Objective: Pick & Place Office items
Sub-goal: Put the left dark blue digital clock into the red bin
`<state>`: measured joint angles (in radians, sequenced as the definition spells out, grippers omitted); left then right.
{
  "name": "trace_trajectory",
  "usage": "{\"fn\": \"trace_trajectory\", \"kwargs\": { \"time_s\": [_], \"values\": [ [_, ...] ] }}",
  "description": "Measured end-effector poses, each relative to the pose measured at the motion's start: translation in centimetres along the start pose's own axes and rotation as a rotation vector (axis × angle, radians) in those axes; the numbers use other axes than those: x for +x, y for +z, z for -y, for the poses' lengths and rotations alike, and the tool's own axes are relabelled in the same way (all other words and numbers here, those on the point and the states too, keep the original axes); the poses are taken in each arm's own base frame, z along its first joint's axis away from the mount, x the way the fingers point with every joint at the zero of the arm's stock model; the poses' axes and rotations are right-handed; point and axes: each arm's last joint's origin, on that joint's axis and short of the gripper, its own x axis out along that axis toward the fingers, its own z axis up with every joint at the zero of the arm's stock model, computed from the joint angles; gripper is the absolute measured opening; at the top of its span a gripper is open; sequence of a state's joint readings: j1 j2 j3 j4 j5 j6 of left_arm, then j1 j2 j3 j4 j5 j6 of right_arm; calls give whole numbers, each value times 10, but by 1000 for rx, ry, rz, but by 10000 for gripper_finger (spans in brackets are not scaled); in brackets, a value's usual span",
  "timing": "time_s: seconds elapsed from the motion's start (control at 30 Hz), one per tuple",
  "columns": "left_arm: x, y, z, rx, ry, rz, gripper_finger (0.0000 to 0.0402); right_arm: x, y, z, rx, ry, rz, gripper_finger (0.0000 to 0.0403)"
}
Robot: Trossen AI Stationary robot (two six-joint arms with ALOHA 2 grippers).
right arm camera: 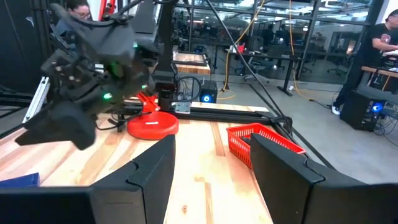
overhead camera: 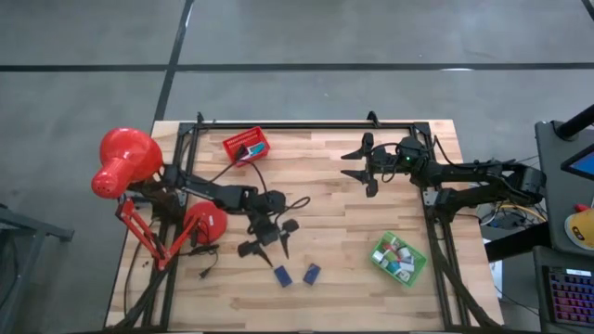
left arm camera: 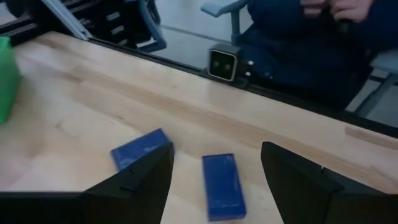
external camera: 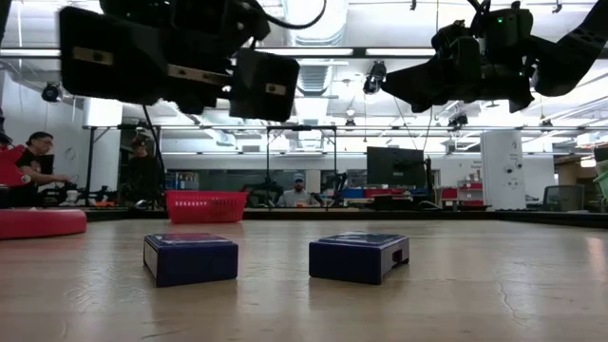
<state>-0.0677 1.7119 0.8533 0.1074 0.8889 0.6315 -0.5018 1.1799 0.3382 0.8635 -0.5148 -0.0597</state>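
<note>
Low view, wooden table (external camera: 475, 294), workshop behind

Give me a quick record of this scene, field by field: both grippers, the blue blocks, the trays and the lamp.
left gripper: open, above the table just behind the two navy blocks
right gripper: open, raised over the table's far right part
navy rectangular blocks: two, and, side by side near the front edge, apart
green plastic tray: front right, holds small mixed pieces
red plastic tray: far left
red desk lamp: left edge
</note>
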Motion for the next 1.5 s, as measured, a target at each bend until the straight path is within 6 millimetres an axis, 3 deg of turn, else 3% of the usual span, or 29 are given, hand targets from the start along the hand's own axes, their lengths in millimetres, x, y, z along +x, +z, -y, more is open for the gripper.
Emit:
{"fn": "trace_trajectory", "kwargs": {
  "time_s": [0.47,1.17,1.5],
  "values": [
    [28,9,19,67,-28,-27,245,0,0,0,0,0,0,203],
    [74,-33,2,-4,-3,-116,245,0,0,0,0,0,0,203],
    [76,-38,5,-43,-45,-104,245,0,0,0,0,0,0,203]
  ]
}}
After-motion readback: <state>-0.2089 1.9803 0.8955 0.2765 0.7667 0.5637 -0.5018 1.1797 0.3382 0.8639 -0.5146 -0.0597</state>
